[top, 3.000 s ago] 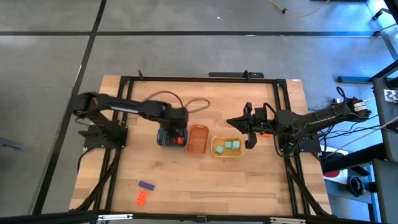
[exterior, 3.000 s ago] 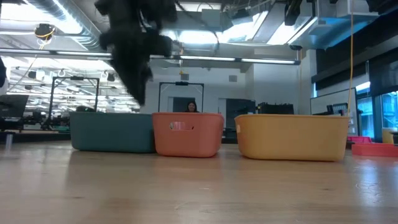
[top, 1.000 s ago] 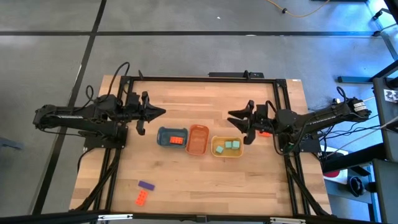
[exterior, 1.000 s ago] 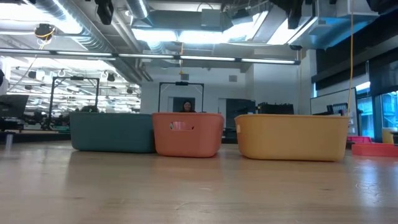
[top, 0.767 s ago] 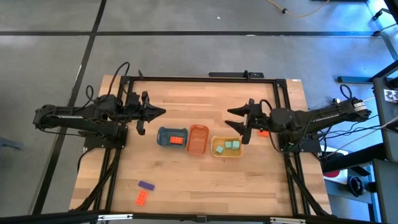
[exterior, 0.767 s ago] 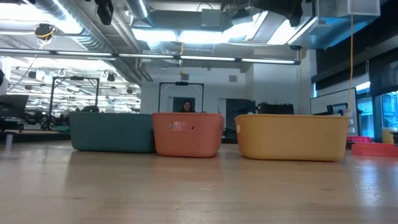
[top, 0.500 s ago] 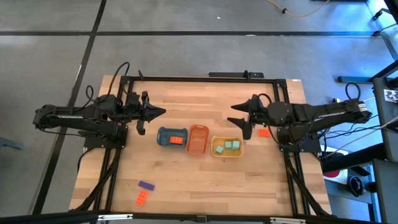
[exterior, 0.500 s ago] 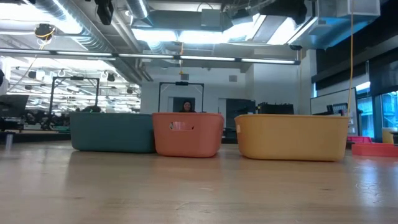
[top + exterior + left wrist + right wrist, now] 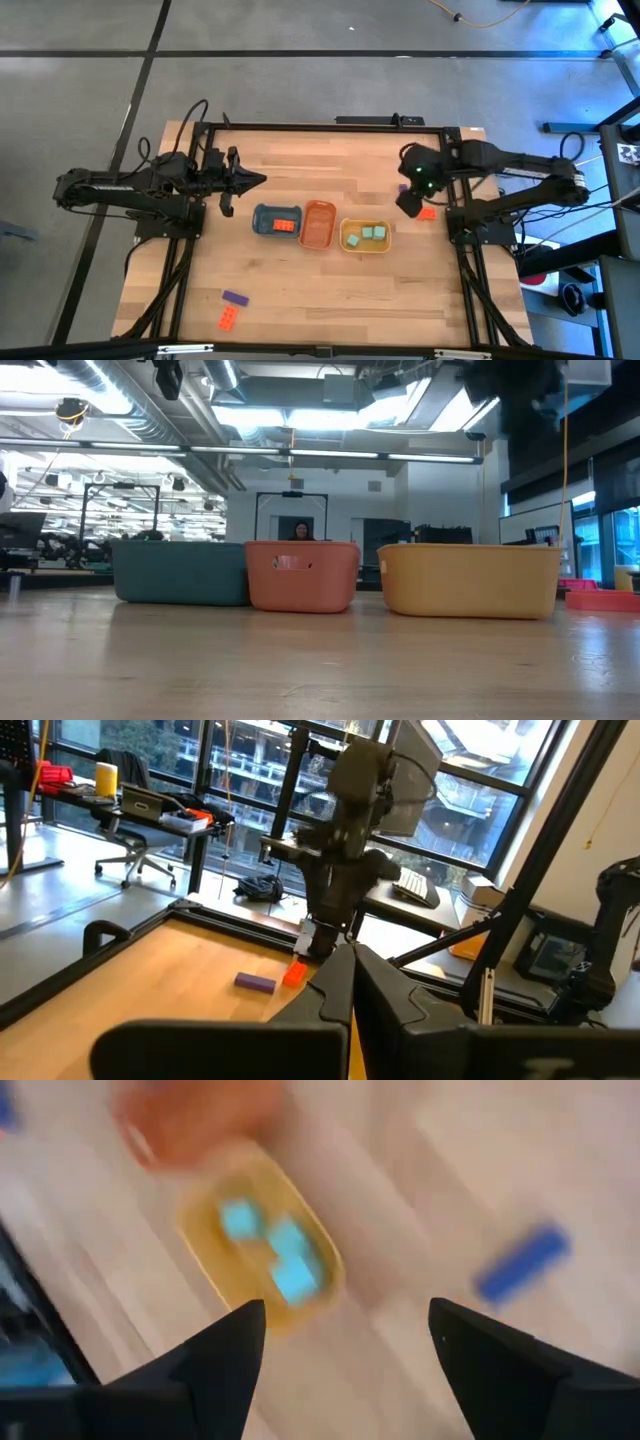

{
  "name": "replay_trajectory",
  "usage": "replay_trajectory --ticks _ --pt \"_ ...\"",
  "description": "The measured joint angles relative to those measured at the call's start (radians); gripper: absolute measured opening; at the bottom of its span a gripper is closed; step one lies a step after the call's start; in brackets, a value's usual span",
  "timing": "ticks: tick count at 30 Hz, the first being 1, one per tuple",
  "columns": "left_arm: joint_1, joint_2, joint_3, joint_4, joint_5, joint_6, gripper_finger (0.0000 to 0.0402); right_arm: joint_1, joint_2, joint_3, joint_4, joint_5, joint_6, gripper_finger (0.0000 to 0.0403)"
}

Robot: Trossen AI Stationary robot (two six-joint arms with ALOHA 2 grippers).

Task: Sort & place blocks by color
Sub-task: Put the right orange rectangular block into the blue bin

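My right gripper [image 9: 408, 205] hangs open over the table's right part, fingers slanting down, above a purple block [image 9: 522, 1263] and beside an orange-red block [image 9: 426, 212]; it touches neither. Both blocks lie flat on the wood. Three mint green blocks [image 9: 368, 234] lie in the yellow tray [image 9: 352, 245], and an orange-red block [image 9: 283, 224] lies in the blue tray [image 9: 262, 212]. Another purple block [image 9: 235, 298] and an orange-red one [image 9: 229, 319] lie near the front left. My left gripper [image 9: 258, 181] waits shut and level at the left, above the table.
The orange tray [image 9: 318, 224] stands between the blue and yellow trays in a row across the table's middle. A black frame [image 9: 330, 126] runs along the far and side edges. Bare wood lies in front of the trays. A person [image 9: 300, 531] shows far behind.
My right gripper has drawn back from beside the yellow tray toward the table's right edge and come down. It has tipped from about level to pointing steeply down over the purple and orange-red blocks. The blocks and trays have not moved.
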Motion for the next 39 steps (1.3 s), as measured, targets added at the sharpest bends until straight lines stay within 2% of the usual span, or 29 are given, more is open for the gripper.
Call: replay_trajectory --ticks 3,6,11,15,21,39 --pt "0.0 0.0 0.0 0.0 0.0 0.001 0.0 -0.015 0.045 -0.065 -0.14 -0.056 -0.038 0.0283" --pt "0.001 0.0 0.0 0.003 -0.003 0.002 0.0 -0.015 0.069 -0.17 -0.207 -0.041 -0.052 0.0283" --pt "0.001 0.0 0.0 0.006 -0.019 0.003 0.0 -0.016 0.072 -0.349 -0.094 0.014 -0.074 0.0283" --pt "0.001 0.0 0.0 0.006 -0.023 0.003 0.0 -0.021 0.102 -0.433 -0.027 0.051 -0.124 0.0283" --pt "0.006 0.0 0.0 0.007 -0.027 0.002 0.0 -0.023 0.195 -0.465 0.029 0.073 -0.28 0.0283" --pt "0.047 0.0 0.001 0.007 -0.019 -0.026 0.0 -0.023 0.473 -0.433 0.066 0.134 -0.412 0.0283"
